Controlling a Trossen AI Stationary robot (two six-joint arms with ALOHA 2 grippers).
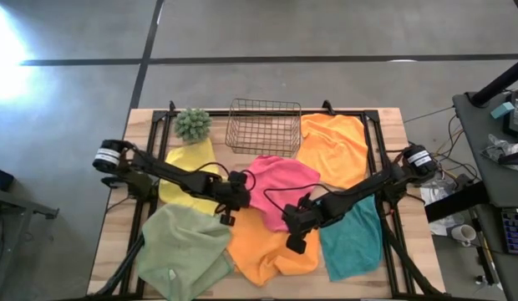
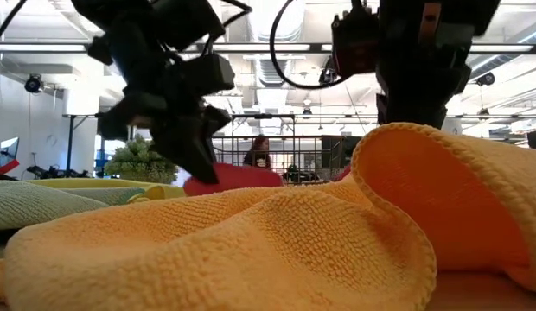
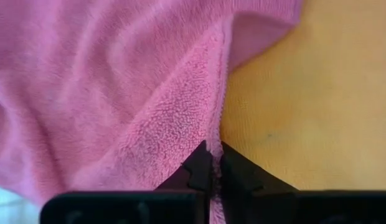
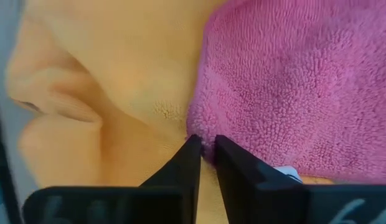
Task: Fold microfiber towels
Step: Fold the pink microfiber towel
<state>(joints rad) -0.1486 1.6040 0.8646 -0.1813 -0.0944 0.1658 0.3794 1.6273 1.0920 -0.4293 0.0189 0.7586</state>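
High view has the pink towel lying crumpled in the middle of the table, partly on top of the orange towel at the near edge. Both arms are working it. The left gripper sits at the pink towel's left edge, and its wrist view shows the fingers pinched together right on that hem, so it looks clamped on the cloth. The right gripper is at the towel's near corner; its fingers stand only a sliver apart with pink fuzz between them, which reads as a thin pinch on that corner, though it could be loosening.

Around it: a yellow towel far left, a sage green towel near left, a teal towel near right, a second orange towel far right, plus a wire basket and a little spiky plant at the far side.

To do this bit well, both pinches should catch only the pink layer, not the orange underneath. Then the arms should lift evenly and pull the edge taut, so the cloth hangs flat rather than bunched.
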